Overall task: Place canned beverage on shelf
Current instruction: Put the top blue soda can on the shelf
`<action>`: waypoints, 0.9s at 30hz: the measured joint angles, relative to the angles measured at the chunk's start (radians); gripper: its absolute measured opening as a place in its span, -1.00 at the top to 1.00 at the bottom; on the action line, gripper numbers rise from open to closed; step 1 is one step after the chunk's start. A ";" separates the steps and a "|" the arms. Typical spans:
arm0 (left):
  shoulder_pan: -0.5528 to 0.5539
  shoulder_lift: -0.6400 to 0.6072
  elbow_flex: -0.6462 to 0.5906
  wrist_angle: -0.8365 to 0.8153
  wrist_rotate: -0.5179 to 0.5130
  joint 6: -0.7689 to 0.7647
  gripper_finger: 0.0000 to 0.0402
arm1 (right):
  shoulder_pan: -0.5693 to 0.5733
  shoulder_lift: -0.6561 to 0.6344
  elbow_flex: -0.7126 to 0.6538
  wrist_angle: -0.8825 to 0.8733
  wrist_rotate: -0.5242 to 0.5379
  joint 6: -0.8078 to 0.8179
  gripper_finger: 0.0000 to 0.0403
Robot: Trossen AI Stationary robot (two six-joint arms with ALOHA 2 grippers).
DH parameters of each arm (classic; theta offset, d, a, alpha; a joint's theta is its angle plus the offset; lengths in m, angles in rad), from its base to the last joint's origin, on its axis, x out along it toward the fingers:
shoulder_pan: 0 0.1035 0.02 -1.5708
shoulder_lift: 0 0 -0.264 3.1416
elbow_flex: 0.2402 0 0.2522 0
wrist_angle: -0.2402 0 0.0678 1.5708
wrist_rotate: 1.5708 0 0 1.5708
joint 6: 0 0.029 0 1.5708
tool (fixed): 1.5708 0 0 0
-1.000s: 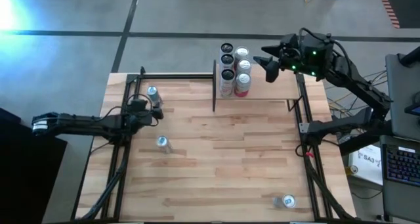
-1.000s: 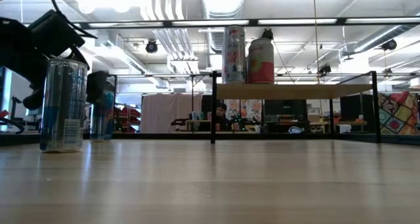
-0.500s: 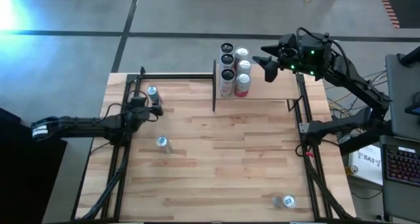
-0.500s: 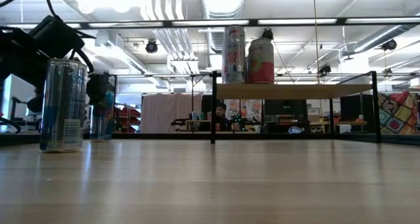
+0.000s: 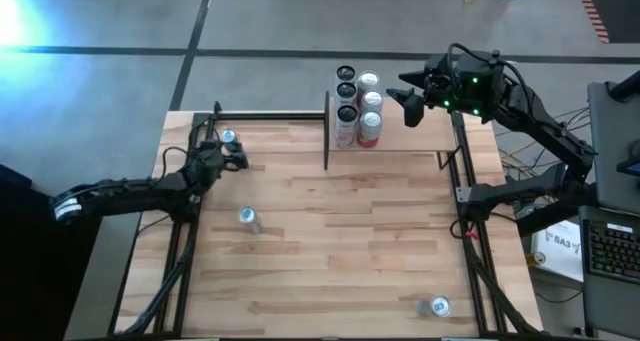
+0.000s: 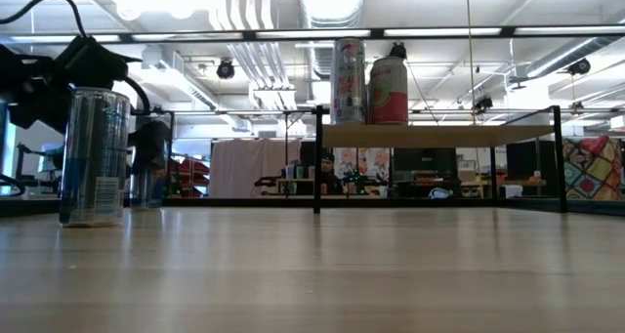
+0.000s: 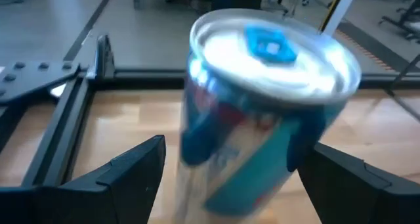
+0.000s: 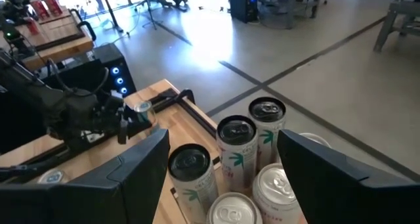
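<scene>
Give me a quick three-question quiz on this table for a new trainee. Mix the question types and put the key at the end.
1. Multiple choice: how many cans stand on the tabletop, off the shelf? A) two B) three C) five
2. True or false: the right gripper is clamped on a can.
3. Fill in: the left gripper has its open fingers on either side of a can with a ___ tab.

Key: 1 B; 2 false, it hangs open above the shelf beside the cans there; 3 blue.
</scene>
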 joint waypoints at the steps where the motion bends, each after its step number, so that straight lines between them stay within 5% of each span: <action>1: 0.012 0.015 0.000 0.032 0.010 0.016 -0.55 | 0.000 0.000 0.000 0.001 0.001 0.000 -0.36; 13: 0.080 0.201 0.016 0.208 0.113 0.059 -0.51 | -0.002 -0.005 0.001 -0.003 0.001 0.009 -0.36; 21: 0.080 0.278 0.131 0.204 0.263 0.119 0.14 | -0.018 -0.006 0.002 -0.002 0.002 -0.001 -0.36; 27: 0.080 0.271 0.289 0.094 0.503 0.171 0.16 | -0.018 -0.018 0.002 -0.004 -0.006 0.009 -0.29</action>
